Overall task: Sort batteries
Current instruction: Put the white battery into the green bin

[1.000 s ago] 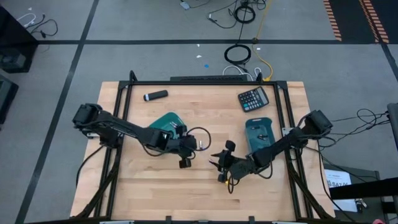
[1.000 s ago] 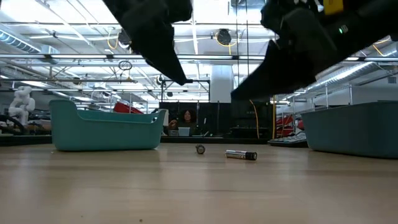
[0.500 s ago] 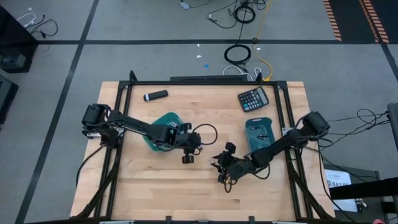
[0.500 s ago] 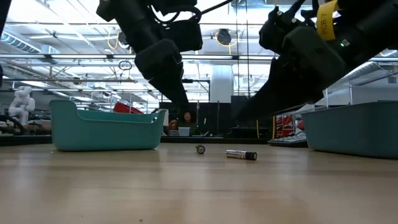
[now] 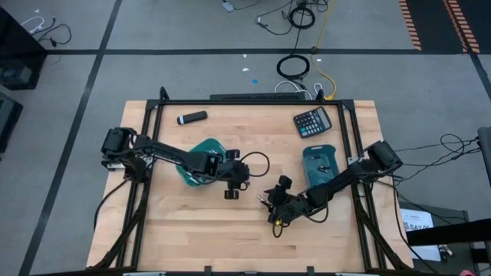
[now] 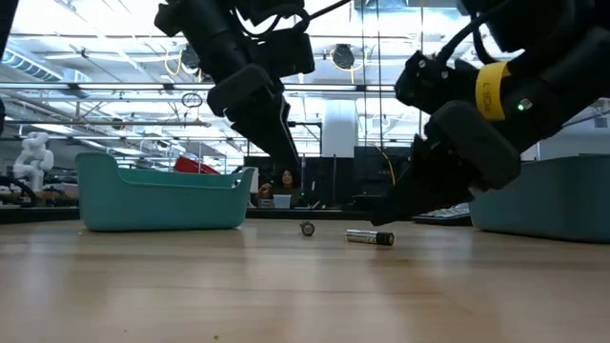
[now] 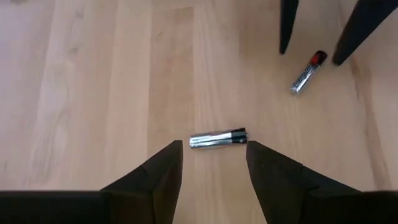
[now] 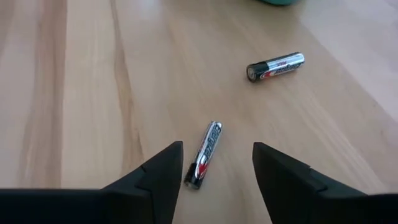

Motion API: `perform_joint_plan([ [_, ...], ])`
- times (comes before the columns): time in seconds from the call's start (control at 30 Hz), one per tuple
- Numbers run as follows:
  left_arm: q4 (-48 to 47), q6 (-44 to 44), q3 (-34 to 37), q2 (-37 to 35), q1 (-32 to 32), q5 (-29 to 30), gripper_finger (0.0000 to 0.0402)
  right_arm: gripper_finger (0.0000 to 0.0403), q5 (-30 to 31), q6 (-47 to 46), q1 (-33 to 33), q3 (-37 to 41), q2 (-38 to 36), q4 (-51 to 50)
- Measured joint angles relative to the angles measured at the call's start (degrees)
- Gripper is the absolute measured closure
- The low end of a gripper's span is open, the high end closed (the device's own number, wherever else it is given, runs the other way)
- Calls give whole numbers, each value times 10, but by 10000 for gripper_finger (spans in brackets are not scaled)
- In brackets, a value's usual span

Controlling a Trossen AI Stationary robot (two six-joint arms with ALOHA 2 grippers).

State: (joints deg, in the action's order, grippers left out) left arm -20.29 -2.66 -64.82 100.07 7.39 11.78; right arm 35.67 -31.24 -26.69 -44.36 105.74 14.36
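Two batteries lie on their sides on the bare wood between the bins. My left gripper (image 7: pixel 211 149) is open and hovers over the thicker silvery battery with a dark end (image 7: pixel 217 138). In the low view this gripper (image 6: pixel 286 167) stands well above the table. My right gripper (image 8: pixel 217 149) is open and low over the slimmer silvery battery with a red and black end (image 8: pixel 204 154). Its fingers stand on either side of that battery (image 7: pixel 306 73) without touching it. In the high view the left gripper (image 5: pixel 244 180) and the right gripper (image 5: pixel 267 201) face each other at mid-table.
A teal bin (image 5: pixel 201 157) sits under the left arm, and a second teal bin (image 5: pixel 318 162) sits by the right arm. A calculator (image 5: pixel 313 121) and a black marker-like cylinder (image 5: pixel 192 117) lie near the far edge. Bare wood lies along the near edge.
Both grippers have come down toward the table, as the low view shows. The left one has also moved a little toward the right. The right one now hangs just above its battery. Both stay open, and the batteries have not moved.
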Motion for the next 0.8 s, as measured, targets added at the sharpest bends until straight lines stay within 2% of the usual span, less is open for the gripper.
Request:
perform_joint_plan([
  [0.13,3,20,0,0,-3,-7,212,233,-18,4,4,0,12,18],
  [0.23,-5,39,0,-1,3,12,212,244,-28,-2,6,-2,32,20],
  [0.43,-49,38,0,-12,55,125,212,265,-36,-7,12,-23,48,0],
  [0.53,-55,38,0,-15,85,146,212,295,-44,2,15,-36,46,-31],
  [0.7,-61,73,0,-24,131,152,212,380,-49,9,17,-44,45,-54],
  [0.8,-67,102,0,-42,157,178,212,388,-65,19,22,-43,45,-55],
])
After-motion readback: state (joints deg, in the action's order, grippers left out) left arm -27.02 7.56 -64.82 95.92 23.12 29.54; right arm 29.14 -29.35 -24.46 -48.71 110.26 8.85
